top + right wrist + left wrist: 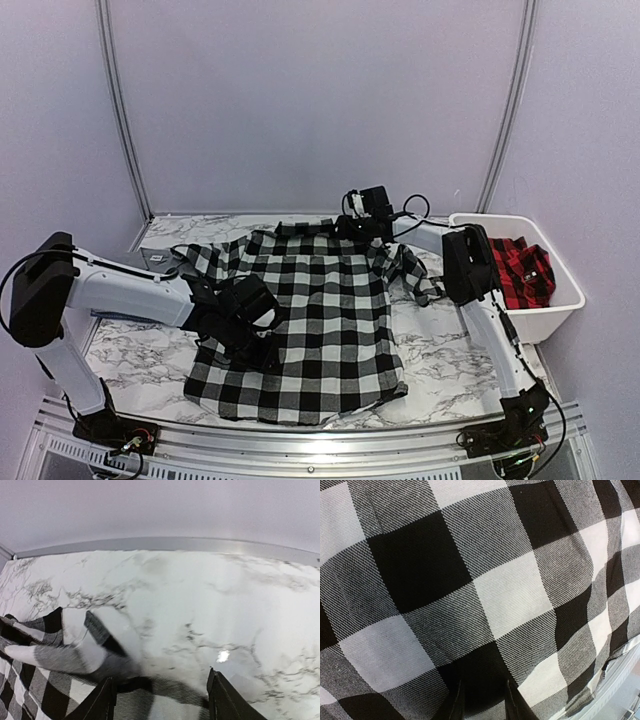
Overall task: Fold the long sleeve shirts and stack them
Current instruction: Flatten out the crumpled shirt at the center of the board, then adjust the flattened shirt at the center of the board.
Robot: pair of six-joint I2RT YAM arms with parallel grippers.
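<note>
The black-and-white checked shirt (pixel 310 320) lies spread flat on the marble table (pixel 140 360), collar at the far side. My left gripper (pixel 258 345) is low over the near left part of its body. In the left wrist view the checked cloth (pixel 470 590) fills the frame, and the fingers (pixel 456 702) stand part open with the cloth flat beneath them. My right gripper (pixel 357 222) is open at the collar; its view shows the shirt's edge (pixel 55 655) between its spread fingers (pixel 106 702). The red-and-black checked shirt (pixel 522 270) lies in the bin. The grey shirt lies folded at the table's left, partly hidden behind my left arm.
A white plastic bin (pixel 560 300) stands at the table's right edge. The shirt's sleeves lie out to the left (pixel 195 258) and right (pixel 415 272). Bare marble (pixel 200 605) runs from the collar to the back wall. A metal rail runs along the near edge.
</note>
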